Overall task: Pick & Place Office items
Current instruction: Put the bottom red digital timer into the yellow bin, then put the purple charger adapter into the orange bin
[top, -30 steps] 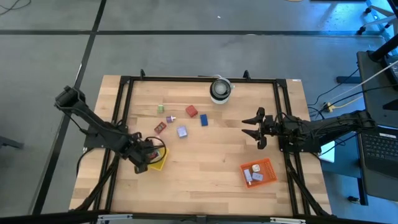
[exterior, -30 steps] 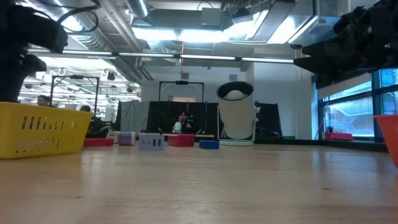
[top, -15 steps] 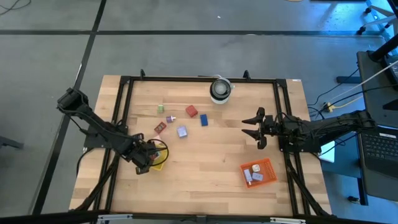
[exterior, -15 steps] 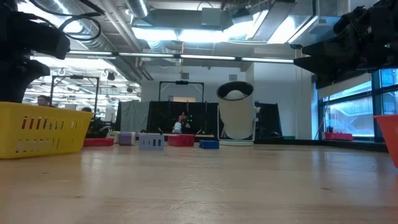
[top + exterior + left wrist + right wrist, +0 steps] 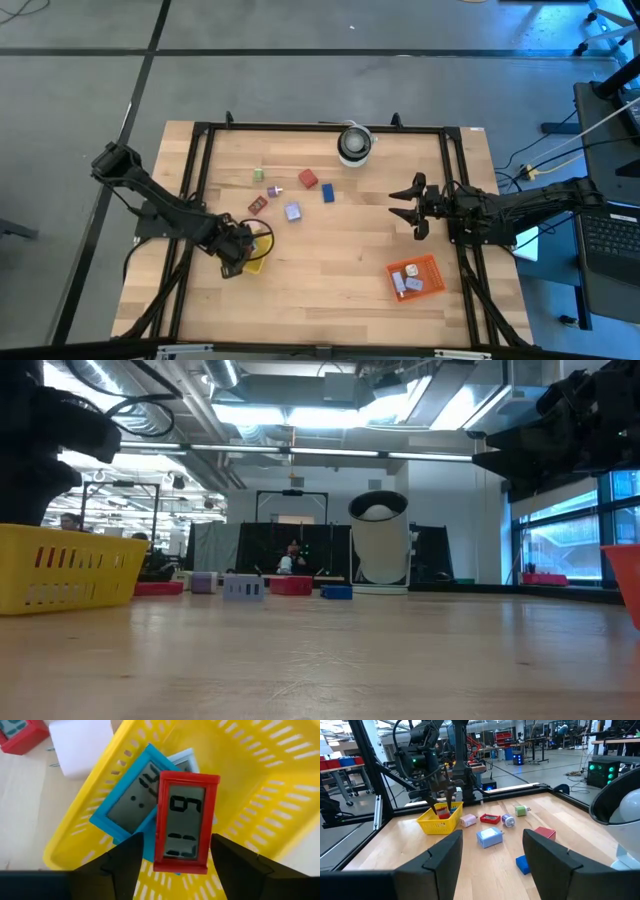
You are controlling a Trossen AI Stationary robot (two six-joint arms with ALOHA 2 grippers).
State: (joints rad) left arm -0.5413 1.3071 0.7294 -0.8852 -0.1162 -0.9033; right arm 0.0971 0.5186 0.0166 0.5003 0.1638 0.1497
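My left gripper (image 5: 238, 255) points down into the yellow tray (image 5: 260, 785) at the table's left, open. Between its fingers lies a red-framed piece with a grey display (image 5: 184, 822). That piece rests slanted on a blue-framed one (image 5: 125, 802) inside the tray, with a gap showing beside one finger. More office items lie loose on the wood: green (image 5: 257, 175), pink (image 5: 274, 190), a red block (image 5: 307, 179), blue (image 5: 328, 193), a flat red one (image 5: 257, 205) and lavender (image 5: 292, 211). My right gripper (image 5: 405, 205) hovers open at the right, holding nothing.
A white rounded device stands at the far middle. An orange tray (image 5: 415, 275) holding a few pieces sits near right. A white block (image 5: 80, 747) lies just outside the yellow tray. A black frame (image 5: 320, 126) borders the table. Bare wood lies in the near middle.
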